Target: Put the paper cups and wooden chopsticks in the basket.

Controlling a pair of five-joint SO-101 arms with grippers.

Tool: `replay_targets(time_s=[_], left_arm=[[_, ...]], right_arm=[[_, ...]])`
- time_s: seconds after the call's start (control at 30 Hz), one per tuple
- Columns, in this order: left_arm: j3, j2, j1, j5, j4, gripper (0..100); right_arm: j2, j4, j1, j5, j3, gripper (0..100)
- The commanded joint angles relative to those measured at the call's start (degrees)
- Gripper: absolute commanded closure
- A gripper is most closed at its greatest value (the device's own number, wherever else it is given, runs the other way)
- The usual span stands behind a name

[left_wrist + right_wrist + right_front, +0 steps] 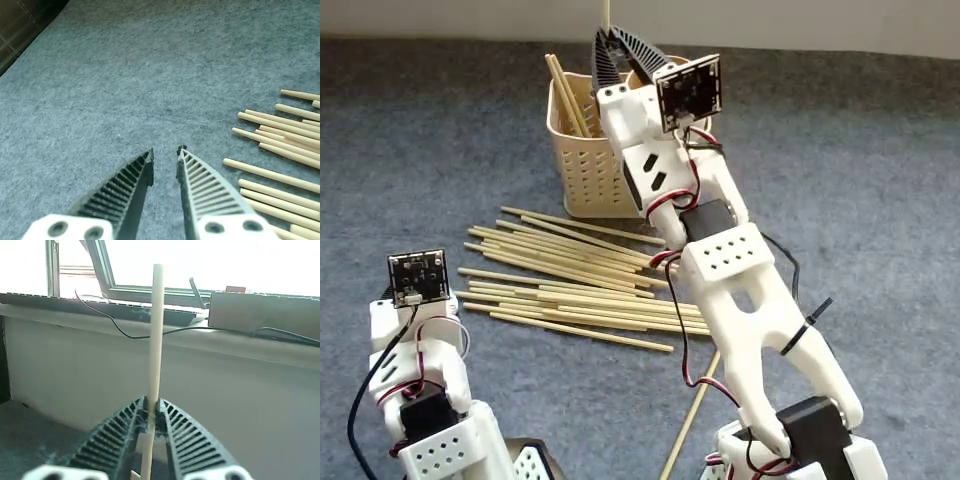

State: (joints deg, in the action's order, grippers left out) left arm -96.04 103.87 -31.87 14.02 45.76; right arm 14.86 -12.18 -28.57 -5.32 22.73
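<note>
My right gripper hangs above the cream perforated basket, shut on one wooden chopstick that stands upright between its fingers. The top of that stick pokes up past the frame's edge. Two or three chopsticks lean inside the basket. Several loose chopsticks lie in a pile on the grey carpet in front of the basket. My left gripper hovers low over bare carpet, open a little with nothing between its fingers, and the ends of the piled chopsticks lie beside it.
The left arm stands at the near left, apart from the pile. One stray chopstick lies partly under the right arm, which stretches over the pile's end. A wall and a window sill rise behind the basket.
</note>
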Motion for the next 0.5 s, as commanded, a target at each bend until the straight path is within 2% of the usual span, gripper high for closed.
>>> replay_targets(time_s=[0.0, 0.1, 0.27, 0.47], left_arm=[[-1.0, 0.1, 1.0, -0.3, -1.3, 90], [-1.0, 0.1, 1.0, -0.3, -1.3, 90], [-1.0, 0.1, 1.0, -0.3, -1.3, 90], [-1.0, 0.1, 1.0, -0.3, -1.3, 90]], right_arm=[[1.2, -0.8, 0.4, 0.3, 0.6, 95.2], [1.2, 0.5, 0.4, 0.4, 0.8, 91.4], [1.8, 9.9, -0.2, 0.3, 0.1, 91.4], [12.3, 17.9, -2.9, 0.4, 0.0, 91.4]])
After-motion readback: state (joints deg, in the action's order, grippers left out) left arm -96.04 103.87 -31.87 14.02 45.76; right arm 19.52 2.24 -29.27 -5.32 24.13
